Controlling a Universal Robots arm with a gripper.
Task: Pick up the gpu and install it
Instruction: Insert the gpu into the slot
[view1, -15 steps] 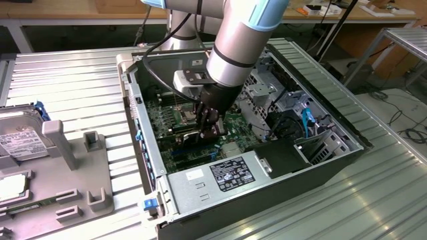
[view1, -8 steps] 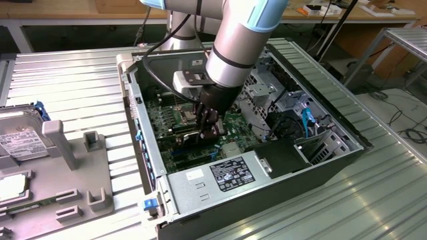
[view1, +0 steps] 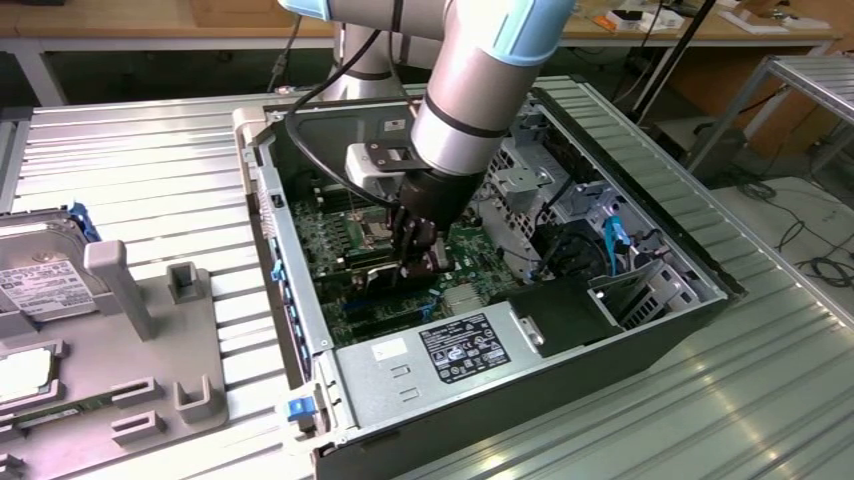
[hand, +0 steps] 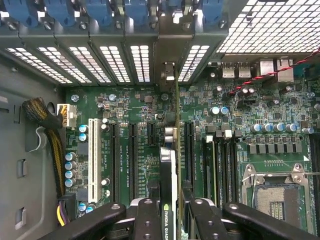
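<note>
You have the gripper (view1: 422, 262) down inside the open computer case (view1: 641, 330), which lies on its side on the ribbed metal desk (view1: 147, 160). Its fingers (hand: 148, 220) are partly closed on the gpu (hand: 170, 175), one on each flat face, and the card stands on edge between them (the printed label along its top edge reads clearly from the wrist view). In that view the card runs away from the gripper toward the rear slot covers (hand: 115, 62), its thin green edge lined up over the motherboard (hand: 280, 150) among the black expansion slots (hand: 134, 160); the white slot (hand: 92, 157) sits well apart from it. You cannot tell whether the card's lower edge is in a slot or just above one.

In the exterior view the arm (view1: 481, 90) comes down from above into the middle of the case, with the power supply (view1: 447, 350) at the near end and the drive cage (view1: 641, 290) toward the exterior view's right. The empty processor socket (hand: 277, 195) lies beside the memory slots (hand: 225, 160).

On the exterior view's left, a grey fixture tray (view1: 147, 340) holds a hard drive (view1: 47, 280) with a white label, well apart from the case.
</note>
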